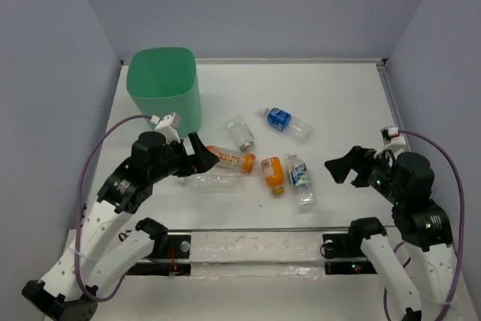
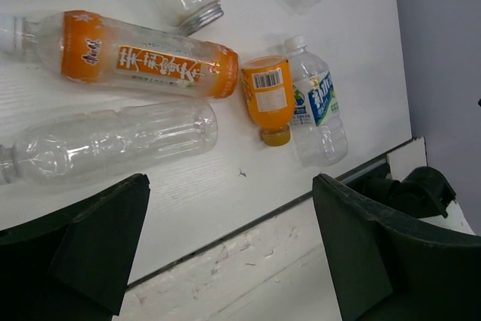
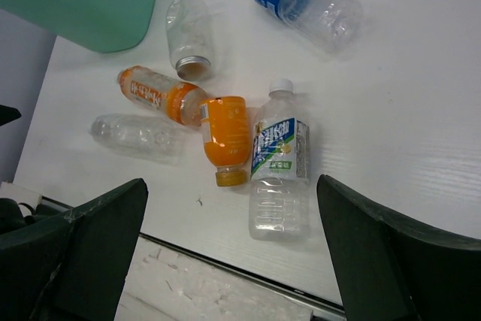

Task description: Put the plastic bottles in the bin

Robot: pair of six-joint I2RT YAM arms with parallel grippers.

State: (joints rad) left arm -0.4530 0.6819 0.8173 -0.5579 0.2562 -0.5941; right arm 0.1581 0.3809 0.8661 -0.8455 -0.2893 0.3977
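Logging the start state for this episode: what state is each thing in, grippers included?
bin: upright, open top
blue-labelled bottle: lying on its side
uncapped clear bottle: lying, mouth open
long orange bottle: lying on its side
plain clear bottle: lying on its side
short orange bottle: lying, orange cap on
green-labelled bottle: lying, white cap on
left gripper: open, empty
right gripper: open, empty

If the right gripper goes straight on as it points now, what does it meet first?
Probably the green-labelled bottle, its long side toward the right gripper; perhaps the small orange bottle beside it, as depth is unclear.
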